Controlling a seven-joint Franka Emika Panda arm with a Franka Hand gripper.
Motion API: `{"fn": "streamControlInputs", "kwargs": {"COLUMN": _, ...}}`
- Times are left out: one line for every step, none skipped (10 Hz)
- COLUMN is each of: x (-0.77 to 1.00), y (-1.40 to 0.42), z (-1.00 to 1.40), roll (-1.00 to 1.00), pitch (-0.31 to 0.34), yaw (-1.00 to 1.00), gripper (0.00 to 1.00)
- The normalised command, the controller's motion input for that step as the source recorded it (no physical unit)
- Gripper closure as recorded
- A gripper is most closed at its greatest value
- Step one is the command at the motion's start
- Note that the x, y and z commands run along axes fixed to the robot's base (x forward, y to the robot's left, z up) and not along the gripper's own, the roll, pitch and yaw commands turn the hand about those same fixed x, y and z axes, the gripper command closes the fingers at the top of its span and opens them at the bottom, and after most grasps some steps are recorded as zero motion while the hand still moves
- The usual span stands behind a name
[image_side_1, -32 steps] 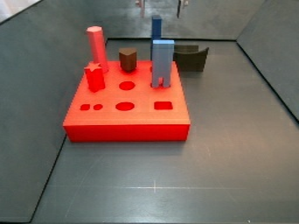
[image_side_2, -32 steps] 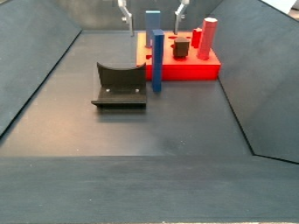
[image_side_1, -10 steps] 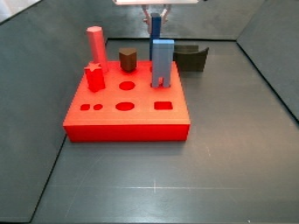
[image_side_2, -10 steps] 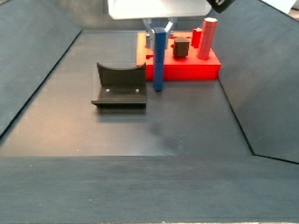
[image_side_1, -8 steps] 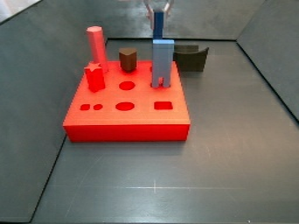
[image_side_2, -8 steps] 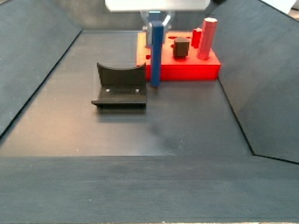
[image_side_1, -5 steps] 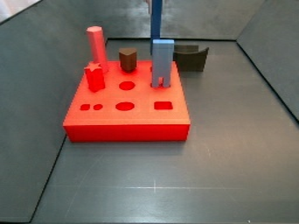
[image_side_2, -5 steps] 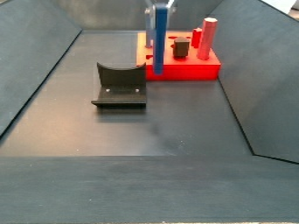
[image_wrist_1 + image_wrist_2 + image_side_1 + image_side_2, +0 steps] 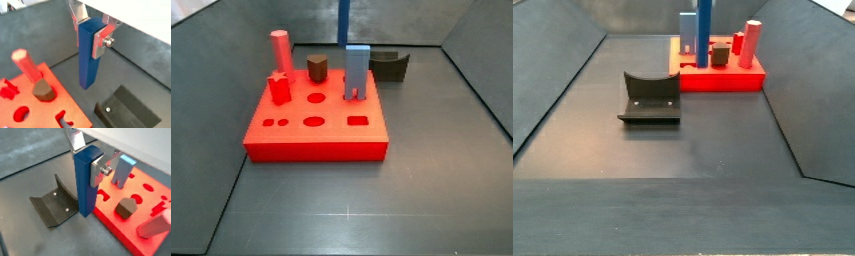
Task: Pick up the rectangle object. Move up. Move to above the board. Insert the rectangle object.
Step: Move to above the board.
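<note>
Dark grey floor (image 9: 673, 150), sloping grey walls (image 9: 553, 80)

We have two fixed side cameras looking down into the grey bin from opposite ends: one sits close to the board (image 9: 315, 115), mid-frame; the other sees it far off at upper centre (image 9: 720, 75). Both wrist cameras look down along the gripper (image 9: 90, 31) at close range, sharing the fixture (image 9: 55, 208).

End effector (image 9: 89, 30) raised, fingers clamped on bar.

Lab test rig: grey walled bin (image 9: 567, 100), fixture (image 9: 649, 97).
</note>
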Motion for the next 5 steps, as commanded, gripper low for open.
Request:
{"fn": "streamControlInputs", "kwargs": {"x": -0.04, "y": 0.08, "z": 1.0, "roll": -0.12, "pitch": 0.109, "yaw": -0.07, "gripper": 1.0}}
{"fn": "streamControlInputs", "kwargs": {"x": -0.02, "y": 0.06, "z": 0.79, "roll": -0.11, "pitch": 0.094, "yaw": -0.05, "gripper": 1.0}}
{"fn": "streamControlInputs", "kwargs": {"x": 0.0, "y": 0.04, "z": 0.61, "roll": -0.11, "pitch": 0.086, "yaw": -0.04, "gripper": 1.0}}
{"fn": "streamControlInputs", "kwargs": {"x": 0.01, "y": 0.03, "z": 0.43, "roll": -0.1, "pitch": 0.084, "yaw": -0.03, "gripper": 1.0}}
{"fn": "streamControlInputs", "kwargs": {"x": 0.02, "y": 0.03, "z": 0.19, "roll": -0.09, "pitch": 0.087, "yaw": -0.03, "gripper": 1.0}}
